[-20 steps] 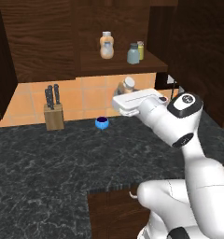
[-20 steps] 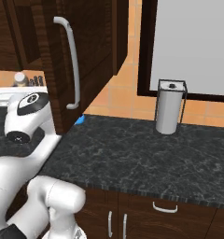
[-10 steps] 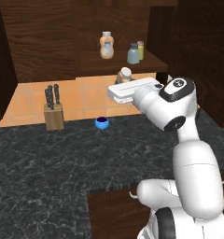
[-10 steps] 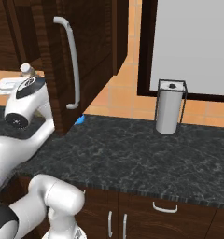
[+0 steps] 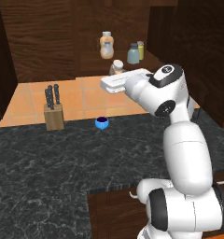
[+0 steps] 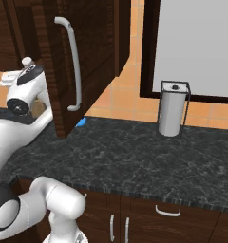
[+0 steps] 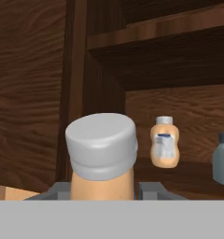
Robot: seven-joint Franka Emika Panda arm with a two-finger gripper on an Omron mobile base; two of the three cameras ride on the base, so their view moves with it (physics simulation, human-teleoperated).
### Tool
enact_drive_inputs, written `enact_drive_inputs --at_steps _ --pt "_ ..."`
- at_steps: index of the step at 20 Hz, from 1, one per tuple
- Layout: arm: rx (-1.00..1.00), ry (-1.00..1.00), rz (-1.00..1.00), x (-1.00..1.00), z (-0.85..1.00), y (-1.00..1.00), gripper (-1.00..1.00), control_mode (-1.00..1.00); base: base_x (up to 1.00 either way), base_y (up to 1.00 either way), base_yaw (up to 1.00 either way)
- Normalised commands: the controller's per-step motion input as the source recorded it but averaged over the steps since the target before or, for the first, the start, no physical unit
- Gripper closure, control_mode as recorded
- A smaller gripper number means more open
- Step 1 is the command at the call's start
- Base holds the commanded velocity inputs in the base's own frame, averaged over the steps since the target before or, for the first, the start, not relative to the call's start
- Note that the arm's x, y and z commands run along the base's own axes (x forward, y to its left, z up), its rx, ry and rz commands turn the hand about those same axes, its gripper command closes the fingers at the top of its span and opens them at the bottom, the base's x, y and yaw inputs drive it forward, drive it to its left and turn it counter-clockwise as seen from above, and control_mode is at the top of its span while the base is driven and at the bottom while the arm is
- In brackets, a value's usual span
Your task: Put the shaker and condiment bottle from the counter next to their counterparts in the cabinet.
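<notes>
Over the last second the arm has swung up and left, carrying the condiment bottle (image 5: 117,67) higher toward the cabinet (image 5: 44,37).

The gripper (image 7: 102,195) sits clenched around the bottle's body, cap up, short of the shelf (image 5: 97,65).

On the shelf: paler twin bottle (image 7: 164,148) at left, grey-blue shaker (image 5: 133,53) beside it, touching the yellow-green shaker (image 5: 140,49). So the shaker half looks done, I judge.

Open shelf lies left of the twin; the cabinet's side wall stands near there. The open door (image 6: 82,57) hangs at the arm's right.
</notes>
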Motion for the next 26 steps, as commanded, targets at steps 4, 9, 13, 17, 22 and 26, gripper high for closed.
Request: enact_drive_inputs --at_steps 4,9,13,17,22,26 --pt "0.00 0.12 0.00 0.20 0.43 0.19 1.00 -1.00 0.00 0.00 0.00" --pt "0.00 0.13 -0.02 0.23 0.52 0.11 1.00 -1.00 0.00 0.00 0.00" --pt "-0.02 0.05 -0.04 0.01 0.02 0.20 1.00 -1.00 0.00 0.00 0.00" --pt "0.00 0.00 -0.11 0.01 0.24 0.05 1.00 -1.00 0.00 0.00 0.00" --pt "0.00 0.09 -0.11 0.20 0.46 0.00 1.00 -1.00 0.00 0.00 0.00" --pt "0.00 0.23 -0.04 0.32 0.57 0.00 1.00 -1.00 0.00 0.00 0.00"
